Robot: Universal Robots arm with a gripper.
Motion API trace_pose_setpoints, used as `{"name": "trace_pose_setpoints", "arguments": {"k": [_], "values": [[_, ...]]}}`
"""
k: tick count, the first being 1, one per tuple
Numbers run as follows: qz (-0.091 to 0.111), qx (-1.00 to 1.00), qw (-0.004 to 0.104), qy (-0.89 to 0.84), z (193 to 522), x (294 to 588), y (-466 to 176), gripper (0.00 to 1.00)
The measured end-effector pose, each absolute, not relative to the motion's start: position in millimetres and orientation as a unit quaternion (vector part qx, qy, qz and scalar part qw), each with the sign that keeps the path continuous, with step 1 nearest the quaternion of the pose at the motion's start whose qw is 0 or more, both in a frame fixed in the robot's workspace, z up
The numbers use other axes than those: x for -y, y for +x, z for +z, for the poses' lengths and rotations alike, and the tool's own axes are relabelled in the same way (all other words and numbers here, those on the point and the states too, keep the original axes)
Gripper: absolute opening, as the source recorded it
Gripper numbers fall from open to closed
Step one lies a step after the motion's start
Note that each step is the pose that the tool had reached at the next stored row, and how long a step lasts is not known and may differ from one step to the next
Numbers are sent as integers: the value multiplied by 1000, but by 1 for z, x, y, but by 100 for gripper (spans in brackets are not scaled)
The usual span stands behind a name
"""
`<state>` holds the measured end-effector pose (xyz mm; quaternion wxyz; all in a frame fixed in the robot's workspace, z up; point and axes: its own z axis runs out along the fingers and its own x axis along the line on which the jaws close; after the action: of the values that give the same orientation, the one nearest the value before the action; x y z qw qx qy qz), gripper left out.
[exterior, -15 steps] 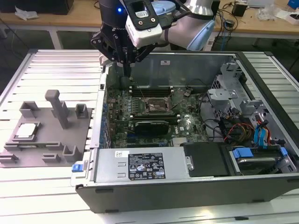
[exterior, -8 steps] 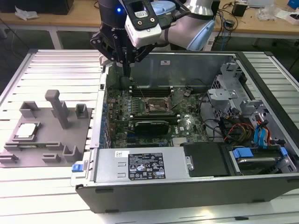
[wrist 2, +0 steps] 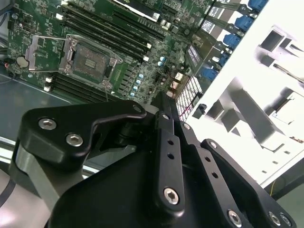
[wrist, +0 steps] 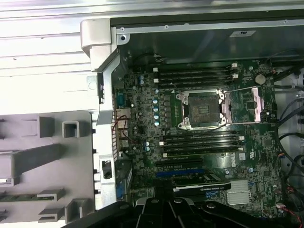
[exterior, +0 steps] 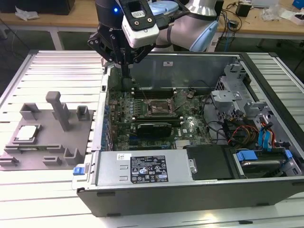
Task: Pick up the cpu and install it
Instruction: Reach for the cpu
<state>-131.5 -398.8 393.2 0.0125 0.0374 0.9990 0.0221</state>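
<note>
The cpu [exterior: 27, 133], a small silvery square chip, lies flat in a recess of the grey fixture plate [exterior: 47, 147] at the exterior view's left, outside the computer case. My gripper [exterior: 125, 72] hangs above the case's left wall near the motherboard's back corner, well apart from the cpu. Its fingers [wrist 2: 161, 102] come together to one tip, shut with nothing between them. The motherboard socket [exterior: 159, 107] stands open with its metal frame lifted and nothing in it; both wrist views show the socket [wrist 2: 90, 59] [wrist: 202, 110].
The open computer case [exterior: 190, 180] holds the green motherboard [wrist: 142, 123], memory slots, cables and blue drive connectors [exterior: 266, 137] at the exterior view's right. Grey upright posts [exterior: 59, 109] rise from the fixture plate. A ribbed metal table [exterior: 38, 194] lies beneath.
</note>
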Motion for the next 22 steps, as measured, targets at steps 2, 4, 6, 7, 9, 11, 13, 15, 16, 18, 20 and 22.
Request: {"name": "trace_pose_setpoints", "arguments": {"k": [2,4,6,7,9,11,13,15,16,18,20,22], "values": [[22,-999,12,37,393,399,-133,11],[22,-999,13,37,393,399,-134,11],[22,-999,13,37,393,399,-136,11],[22,-999,12,37,393,399,-136,11],[22,-999,12,37,393,399,-137,11],[22,-999,13,37,393,399,-140,11],[22,-999,12,37,393,399,-142,11],[22,-999,13,37,393,399,-144,11],[22,-999,13,37,393,399,-146,11],[22,-999,13,37,393,399,-149,11],[22,-999,13,37,393,399,-150,11],[22,-999,13,37,393,399,-154,11]]}}
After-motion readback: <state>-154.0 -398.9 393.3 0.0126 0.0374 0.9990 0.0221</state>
